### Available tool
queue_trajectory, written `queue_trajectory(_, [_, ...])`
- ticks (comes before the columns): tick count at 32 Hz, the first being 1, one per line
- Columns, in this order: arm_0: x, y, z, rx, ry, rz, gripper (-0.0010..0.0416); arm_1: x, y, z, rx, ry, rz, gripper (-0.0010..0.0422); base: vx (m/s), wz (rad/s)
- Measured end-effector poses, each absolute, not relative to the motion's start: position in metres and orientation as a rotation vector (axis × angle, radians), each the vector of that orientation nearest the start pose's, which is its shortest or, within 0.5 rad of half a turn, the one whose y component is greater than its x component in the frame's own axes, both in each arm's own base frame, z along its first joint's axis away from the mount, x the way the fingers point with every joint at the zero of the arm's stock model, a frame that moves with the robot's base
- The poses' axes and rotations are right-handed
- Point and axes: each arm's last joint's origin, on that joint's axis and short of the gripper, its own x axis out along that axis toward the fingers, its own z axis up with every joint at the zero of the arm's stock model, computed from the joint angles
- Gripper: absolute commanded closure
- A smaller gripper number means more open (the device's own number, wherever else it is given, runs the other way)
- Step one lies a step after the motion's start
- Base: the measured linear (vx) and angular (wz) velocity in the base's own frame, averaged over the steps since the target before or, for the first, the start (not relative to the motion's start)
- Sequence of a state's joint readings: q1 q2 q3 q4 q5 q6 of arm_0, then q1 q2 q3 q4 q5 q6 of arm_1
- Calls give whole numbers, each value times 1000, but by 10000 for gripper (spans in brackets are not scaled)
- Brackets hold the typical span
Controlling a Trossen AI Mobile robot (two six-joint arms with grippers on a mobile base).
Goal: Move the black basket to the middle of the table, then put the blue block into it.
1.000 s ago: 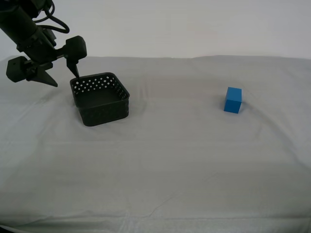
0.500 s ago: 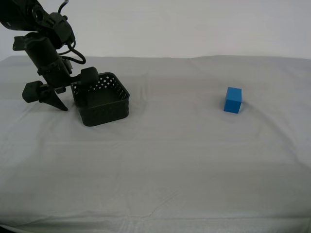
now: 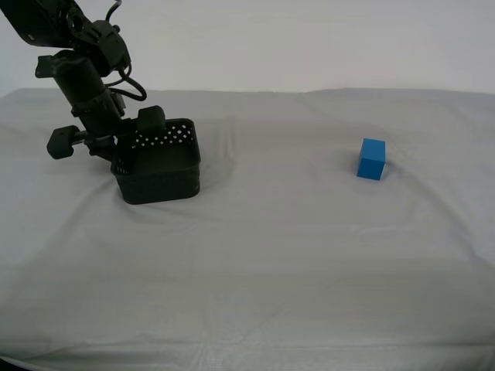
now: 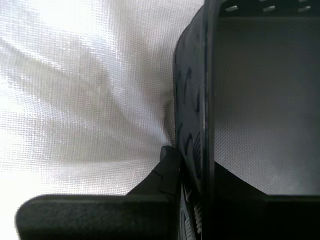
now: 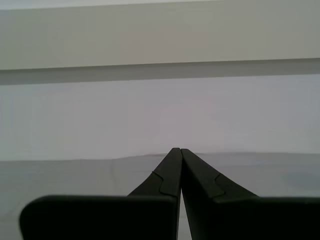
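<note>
One empty black basket (image 3: pixel 160 160)

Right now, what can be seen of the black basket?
The black basket is small, square, plastic-looking, with rounded corners and rows of round holes in its low walls. It sits toward the exterior view's left on the cloth-covered table, empty. My second end effector straddles its wall on that side, one finger outside, and appears shut on it.

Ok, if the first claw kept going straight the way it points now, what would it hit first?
Nothing near, as far as the first wrist view shows. My first claw is shut and aims out over bare table toward a pale wall. Neither the basket nor the block shows ahead of it, though depth is hard to judge.
</note>
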State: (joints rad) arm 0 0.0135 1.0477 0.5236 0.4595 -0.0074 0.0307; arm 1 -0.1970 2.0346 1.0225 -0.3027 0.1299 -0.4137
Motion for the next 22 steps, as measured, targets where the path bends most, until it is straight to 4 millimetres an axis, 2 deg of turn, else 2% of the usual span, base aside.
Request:
queue_trajectory(6, [227, 3, 255, 31, 65, 21, 406, 331, -76, 71, -345, 1413, -64, 413, 0, 0])
queue_trajectory(9, [227, 3, 255, 31, 65, 20, 406, 327, -84, 79, -336, 1414, -98, 413, 0, 0])
queue_trajectory(15, [227, 3, 255, 37, 65, 20, 405, 320, -108, 127, -306, 1286, -204, 413, 0, 0])
queue_trajectory(19, [227, 3, 255, 50, 66, 20, 406, 321, -125, 137, -298, 1264, -242, 413, 0, 0])
queue_trajectory(22, [227, 3, 255, 50, 66, 20, 406, 326, -149, 135, -259, 1285, -278, 413, 0, 0])
